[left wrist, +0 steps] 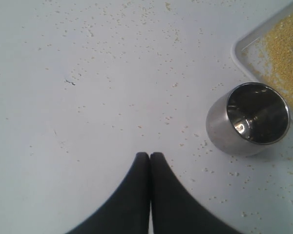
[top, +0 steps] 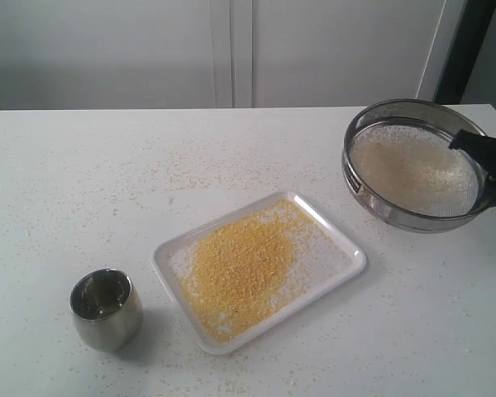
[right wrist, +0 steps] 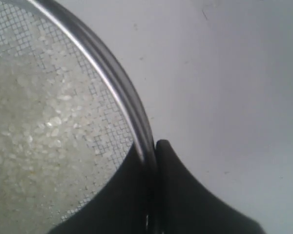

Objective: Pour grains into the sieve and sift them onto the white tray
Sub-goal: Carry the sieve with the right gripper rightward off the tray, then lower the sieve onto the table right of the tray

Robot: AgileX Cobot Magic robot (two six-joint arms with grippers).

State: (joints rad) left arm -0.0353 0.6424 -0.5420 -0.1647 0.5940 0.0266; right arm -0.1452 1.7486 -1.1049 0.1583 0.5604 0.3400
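Exterior view: white tray (top: pixel 337 248) near the worktop's front edge, long axis front-left to back-right, yellow meal (top: pixel 236 273) on it; sieve (top: pixel 372 201) tilted by the back-right corner. Left wrist view: left gripper (left wrist: pixel 150 156), jaws pressed together, empty. Right wrist view: right gripper (right wrist: pixel 154 151), jaws pinching the sieve's rim.

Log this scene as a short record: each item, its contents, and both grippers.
sieve: wide round steel mesh sieve, right of tray, rim clamped by right gripper
sieve contents: pale rice-like kernels
tray: flat white rectangular tray, heaped with fine yellow meal
cup: small shiny steel cup, upright, left of tray, looks empty
left gripper: shut, holding nothing
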